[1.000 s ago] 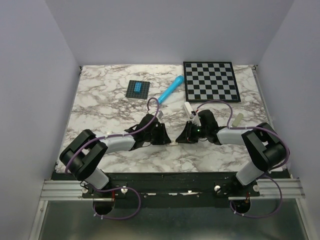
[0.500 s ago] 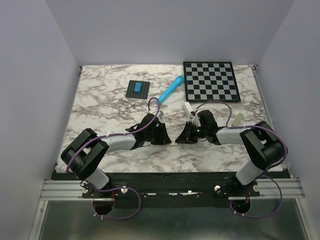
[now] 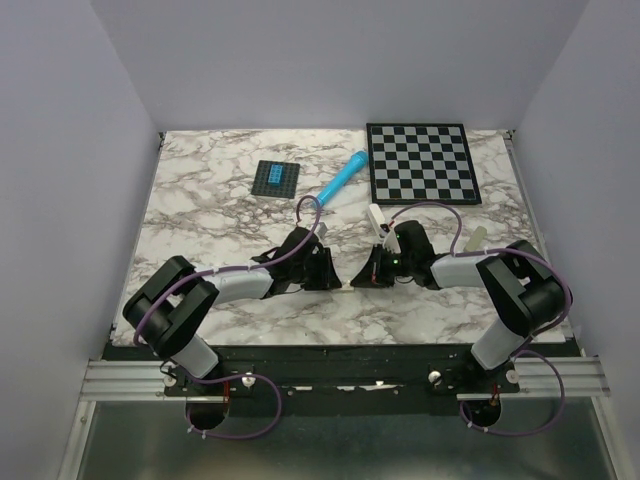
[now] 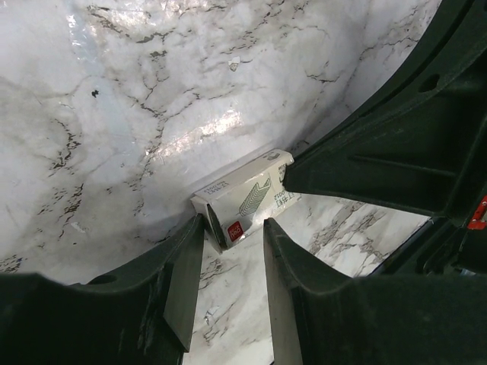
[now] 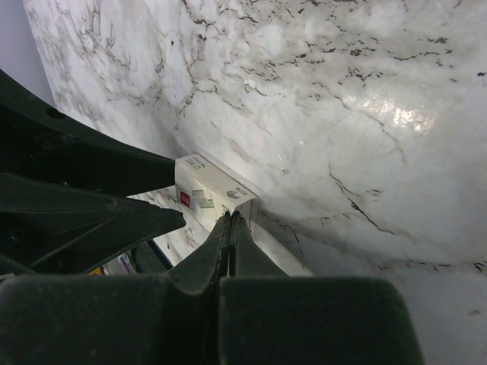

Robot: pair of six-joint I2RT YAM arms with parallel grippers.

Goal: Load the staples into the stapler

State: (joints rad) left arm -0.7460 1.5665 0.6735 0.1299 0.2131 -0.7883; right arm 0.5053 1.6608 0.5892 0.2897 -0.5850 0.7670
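A small white box (image 4: pixel 243 199) with a red mark and a drawing of staples lies on the worktop (image 3: pixel 230 215), near its front edge and between the two arms. The staples themselves do not show; I take them to be inside. I cannot pick out the stapler with any certainty.

The left gripper (image 4: pixel 233 226) has its fingers partly apart, one on each side of one end of the box. It looks to be clamping that end. The right gripper (image 5: pixel 230 220) is fully closed, and its joined tips meet the opposite end at the upper edge. Whether a flap is nipped there I cannot tell.

The box looks like thin card: light, easily crushed, and apt to slide on the glossy marble. A gentle hold across its narrow sides, as the left has, seems the right one. A strip of staples would be small, stiff and brittle along its glued seams, so it is best taken by its long flat sides, not its ends.
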